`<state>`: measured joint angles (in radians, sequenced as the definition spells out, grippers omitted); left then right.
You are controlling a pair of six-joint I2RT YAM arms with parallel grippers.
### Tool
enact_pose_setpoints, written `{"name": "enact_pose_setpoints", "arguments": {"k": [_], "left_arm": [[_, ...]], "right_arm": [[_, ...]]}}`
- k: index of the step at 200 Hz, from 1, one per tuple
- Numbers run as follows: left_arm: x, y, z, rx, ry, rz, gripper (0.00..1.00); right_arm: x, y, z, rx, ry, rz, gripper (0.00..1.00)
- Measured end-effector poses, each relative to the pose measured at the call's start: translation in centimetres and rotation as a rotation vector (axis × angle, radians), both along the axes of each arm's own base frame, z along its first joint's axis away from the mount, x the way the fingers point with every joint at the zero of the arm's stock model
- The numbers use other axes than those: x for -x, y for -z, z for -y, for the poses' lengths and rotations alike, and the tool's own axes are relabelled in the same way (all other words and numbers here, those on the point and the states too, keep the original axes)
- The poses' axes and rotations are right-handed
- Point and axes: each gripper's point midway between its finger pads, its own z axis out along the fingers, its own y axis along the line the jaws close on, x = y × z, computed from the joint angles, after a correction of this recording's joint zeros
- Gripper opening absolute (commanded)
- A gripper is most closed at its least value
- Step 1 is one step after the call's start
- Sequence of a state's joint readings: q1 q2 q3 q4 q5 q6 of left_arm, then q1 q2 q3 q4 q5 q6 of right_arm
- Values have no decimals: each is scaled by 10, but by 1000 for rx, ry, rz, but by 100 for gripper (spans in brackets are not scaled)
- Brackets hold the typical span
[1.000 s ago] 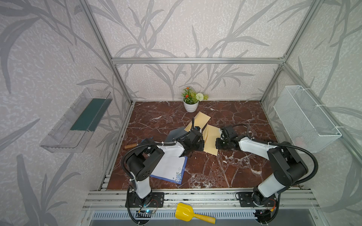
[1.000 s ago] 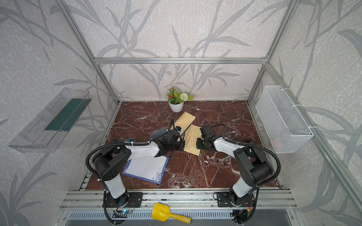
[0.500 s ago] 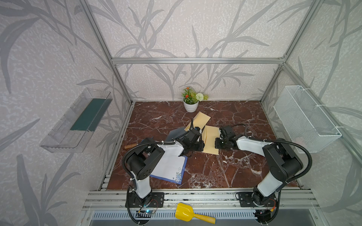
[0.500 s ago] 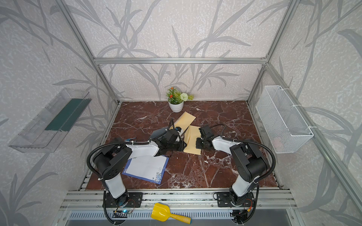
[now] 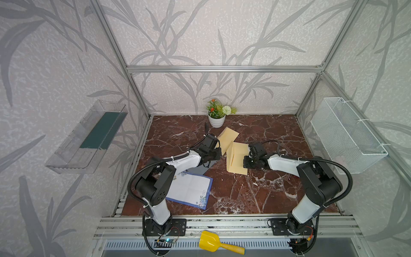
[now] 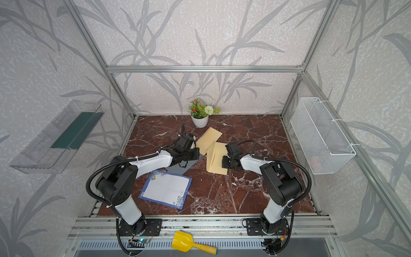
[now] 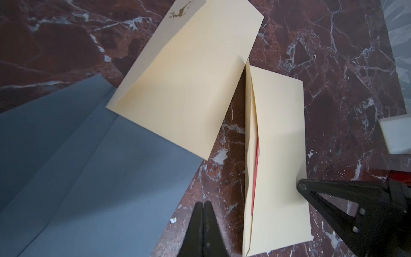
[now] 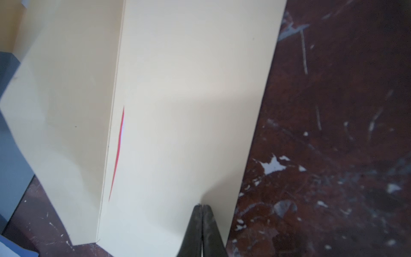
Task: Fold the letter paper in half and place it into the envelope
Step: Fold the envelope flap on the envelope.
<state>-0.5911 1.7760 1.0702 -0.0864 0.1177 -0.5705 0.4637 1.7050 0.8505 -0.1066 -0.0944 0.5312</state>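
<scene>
- Letter paper (image 5: 189, 189): lies flat and unfolded at the front left of the table (image 5: 244, 195), partly behind the left arm in a top view; neither gripper touches it
- Handling, judged: a single thin sheet, light and limp, likely to slide on the polished stone; best taken at a free corner or edge, with the other gripper pinning it while the fold is pressed
- Left gripper (image 7: 203, 203): fingers closed together on nothing, low over bare table between the grey paper (image 7: 77, 166) and the cream envelope (image 7: 280, 155)
- Right gripper (image 8: 202, 207): fingers closed together, tip at the long edge of the cream envelope opposite its opening; it seems to press the envelope down rather than pinch it
- Cream envelope: near the table centre, flap standing up; mouth slightly parted, a thin red strip showing along it; no letter seen inside, the depth of the pocket is hidden
- Second cream envelope (image 7: 189, 89): just beside the first, one corner over the grey paper; contents cannot be told
- Wire basket (image 5: 347, 135) on the right wall: a pale blurred object low in it, not identifiable
- Clear shelf (image 5: 89, 138) on the left wall: holds a flat dark green item
- Judgement: fold not yet begun; the cream envelope is light and will shift unless held down
</scene>
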Motion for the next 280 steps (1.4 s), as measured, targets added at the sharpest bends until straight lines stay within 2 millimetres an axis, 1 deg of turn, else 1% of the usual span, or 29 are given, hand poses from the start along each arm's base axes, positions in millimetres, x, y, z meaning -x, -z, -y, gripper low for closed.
{"name": "enact_pose_setpoints", "arguments": {"k": [25, 41, 54, 73, 85, 99, 119, 139, 154, 185, 216, 252, 264, 280], "left_arm": [[-5, 16, 18, 1, 37, -42, 5], [-4, 26, 30, 1, 64, -64, 5], [-1, 29, 41, 7, 89, -77, 6], [5, 28, 55, 18, 124, -80, 7], [8, 23, 66, 27, 147, -74, 10], [10, 18, 80, 35, 173, -65, 10], [13, 21, 96, 39, 202, -67, 10], [21, 36, 100, 19, 217, -98, 10], [23, 47, 100, 7, 219, -116, 10], [21, 46, 101, 23, 219, -110, 10], [21, 47, 104, 48, 224, -100, 10], [20, 46, 107, 75, 231, -82, 10], [19, 46, 107, 81, 232, -79, 10], [19, 46, 108, 90, 236, -75, 10]], "right_arm": [[0, 0, 0, -1, 0, 2, 7], [-1, 0, -1, -2, 0, 4, 7], [-1, 0, -1, -3, 0, 5, 7], [-2, 0, -2, -6, -1, 7, 7], [-3, 0, -3, -12, -3, 12, 7], [-5, 1, -5, -21, -5, 15, 7], [-7, 1, -8, -36, -8, 20, 7], [-7, 0, -10, -49, -8, 18, 7], [-7, 0, -11, -57, -5, 14, 7], [-6, -2, -10, -68, -4, 1, 7], [-7, -12, -12, -80, -9, -7, 7], [-26, -33, -23, -124, -19, 35, 7], [-33, -36, -25, -134, -19, 43, 7], [-39, -33, -27, -146, -20, 37, 7]]}}
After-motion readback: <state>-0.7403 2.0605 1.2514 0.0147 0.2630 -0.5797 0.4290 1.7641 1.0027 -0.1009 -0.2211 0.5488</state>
